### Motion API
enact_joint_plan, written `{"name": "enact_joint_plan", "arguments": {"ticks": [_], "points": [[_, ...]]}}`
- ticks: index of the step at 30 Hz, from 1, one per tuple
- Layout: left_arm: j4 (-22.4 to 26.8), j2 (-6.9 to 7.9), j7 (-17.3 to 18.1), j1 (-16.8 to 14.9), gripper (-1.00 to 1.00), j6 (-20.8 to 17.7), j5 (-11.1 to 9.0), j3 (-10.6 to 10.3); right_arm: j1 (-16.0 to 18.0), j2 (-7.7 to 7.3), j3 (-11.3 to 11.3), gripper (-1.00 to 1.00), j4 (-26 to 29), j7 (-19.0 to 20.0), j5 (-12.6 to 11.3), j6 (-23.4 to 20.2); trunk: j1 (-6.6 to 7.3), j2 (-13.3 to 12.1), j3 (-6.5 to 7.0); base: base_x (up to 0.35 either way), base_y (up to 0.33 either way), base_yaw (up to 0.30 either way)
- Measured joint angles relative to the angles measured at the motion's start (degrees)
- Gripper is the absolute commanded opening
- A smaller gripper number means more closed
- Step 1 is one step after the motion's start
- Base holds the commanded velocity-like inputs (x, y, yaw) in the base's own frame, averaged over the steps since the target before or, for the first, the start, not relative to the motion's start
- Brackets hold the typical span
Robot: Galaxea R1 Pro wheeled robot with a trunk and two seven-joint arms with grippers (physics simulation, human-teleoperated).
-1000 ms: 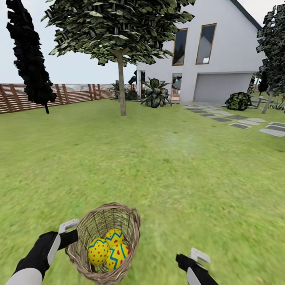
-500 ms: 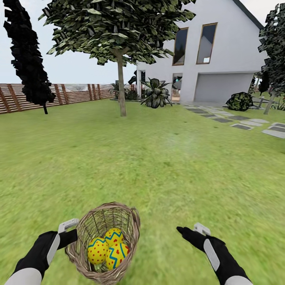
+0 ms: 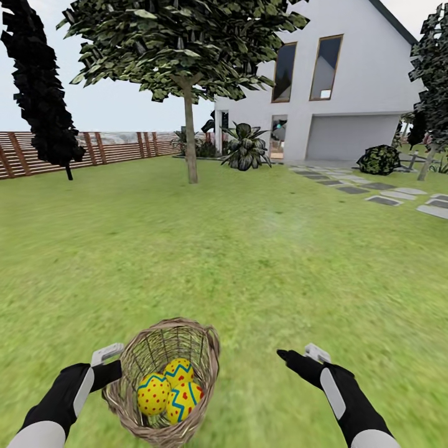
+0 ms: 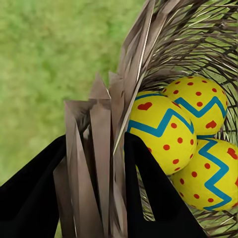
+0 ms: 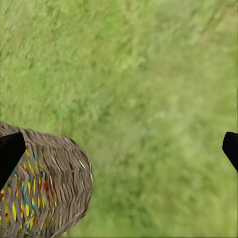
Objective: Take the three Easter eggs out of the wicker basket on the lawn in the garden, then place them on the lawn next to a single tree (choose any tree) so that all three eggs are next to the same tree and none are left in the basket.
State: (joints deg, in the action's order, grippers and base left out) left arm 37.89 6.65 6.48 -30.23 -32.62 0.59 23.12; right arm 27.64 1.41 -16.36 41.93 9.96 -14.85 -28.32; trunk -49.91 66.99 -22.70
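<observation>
Head view: left gripper [image 3: 111, 364] still pinches the wicker basket [image 3: 163, 381] rim; right gripper [image 3: 297, 357], spread, has edged toward 12 o'clock.

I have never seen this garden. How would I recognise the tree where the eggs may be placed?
Start from the white house. On the lawn to its left stands the tree, with a thin bare grey-brown trunk and a broad green crown. The narrow black conifer by the fence is far darker and slimmer.
</observation>
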Motion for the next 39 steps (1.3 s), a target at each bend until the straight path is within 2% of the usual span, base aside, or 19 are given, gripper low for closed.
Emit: {"name": "enact_joint_plan", "arguments": {"ticks": [12, 39], "points": [[0.0, 0.09, -0.5, 0.0, -1.0, 0.5, 0.7, -0.1, 0.0, 0.27, 0.5, 1.0, -0.3, -0.2, 0.8, 0.3, 0.0, 0.0, 0.0, 0.302, 0.0, 0.0], [0.0, 0.05, -0.3, 0.0, -1.0, 0.5, 0.5, -0.3, 0.0, 0.34, 0.6, 1.0, -0.4, -0.2, 0.8, 2.0, 0.0, 0.0, 0.0, 0.3, 0.0, 0.0]]}}
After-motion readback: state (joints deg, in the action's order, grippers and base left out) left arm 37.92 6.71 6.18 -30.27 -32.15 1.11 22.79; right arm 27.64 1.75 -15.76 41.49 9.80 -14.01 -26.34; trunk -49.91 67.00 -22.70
